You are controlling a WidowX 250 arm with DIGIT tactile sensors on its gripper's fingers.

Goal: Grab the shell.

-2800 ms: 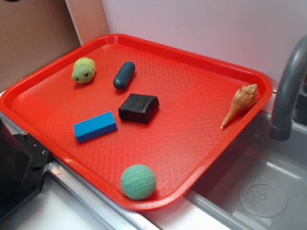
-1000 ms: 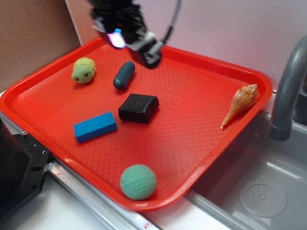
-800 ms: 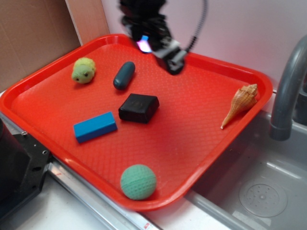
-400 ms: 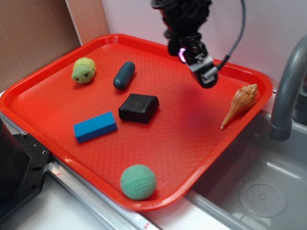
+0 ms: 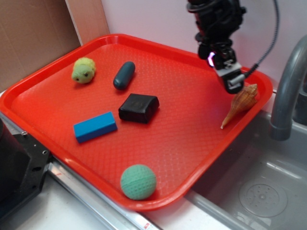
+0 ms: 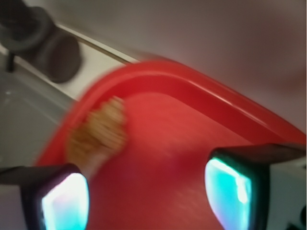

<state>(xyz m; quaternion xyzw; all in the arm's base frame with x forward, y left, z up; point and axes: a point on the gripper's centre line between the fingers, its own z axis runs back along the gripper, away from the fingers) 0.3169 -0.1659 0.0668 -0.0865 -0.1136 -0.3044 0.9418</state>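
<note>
The gripper point(image 5: 230, 79) hangs with its jaws apart, holding nothing, just beside the wide end of the shell point(image 5: 240, 103). The shell lies on the red tray point(image 5: 192, 143) against its rim, near the grey faucet point(image 5: 288, 91).

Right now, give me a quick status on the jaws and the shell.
Gripper open, empty, above the tray. Shell untouched on the tray's right rim, just beside the jaws. Nothing between them.

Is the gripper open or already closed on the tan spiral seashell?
Open. In the wrist view the two fingers stand wide apart, with bare red tray between them; the tan spiral seashell lies ahead, ungripped.
</note>
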